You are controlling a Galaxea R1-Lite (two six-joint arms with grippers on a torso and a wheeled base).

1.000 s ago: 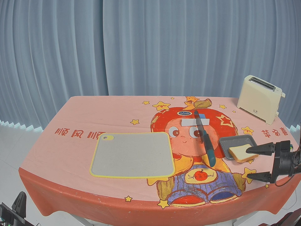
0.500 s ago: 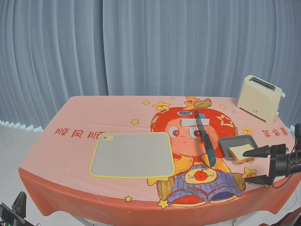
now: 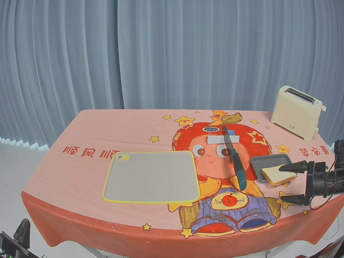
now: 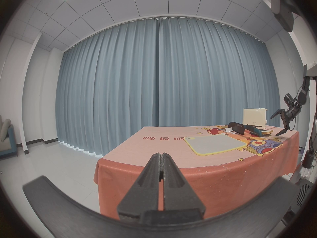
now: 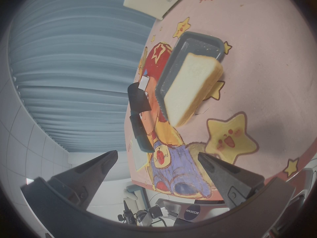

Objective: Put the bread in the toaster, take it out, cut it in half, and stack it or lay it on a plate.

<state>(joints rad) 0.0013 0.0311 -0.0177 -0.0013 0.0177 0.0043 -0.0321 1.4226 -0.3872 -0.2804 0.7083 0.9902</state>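
Blue-grey curtain [image 3: 172,43] spans the whole back of the scene. Desk [image 3: 89,133] stands in front of it under a pink cloth with a cartoon girl, stars and red characters printed on it.

Cutting board [image 3: 152,176], grey with a yellow rim, lies flat near the front edge, left of centre, nothing on it.

Toaster [image 3: 296,113], cream, stands upright at the far right corner with its slots facing up, well apart from the board.

Right gripper [image 3: 282,183] hangs at the desk's right front edge and points in toward the tray. Its fingers [image 5: 228,176] are spread wide with nothing between them. In the right wrist view the bread lies ahead of the gap, not gripped.

Left gripper [image 4: 161,156] is low and off the desk's left side, aimed across at the desk. Its fingers are pressed together on nothing.

Knife [image 3: 234,158] has a dark blade and a teal handle. It lies slanted between board and tray, handle toward the front edge, blade crossing a white strip [image 3: 215,139].

Tray [image 3: 267,161], dark grey and shallow, sits right of the knife.

Bread [image 3: 277,174], one slice, rests tilted on the tray's front right corner and overhangs the rim toward the right gripper.
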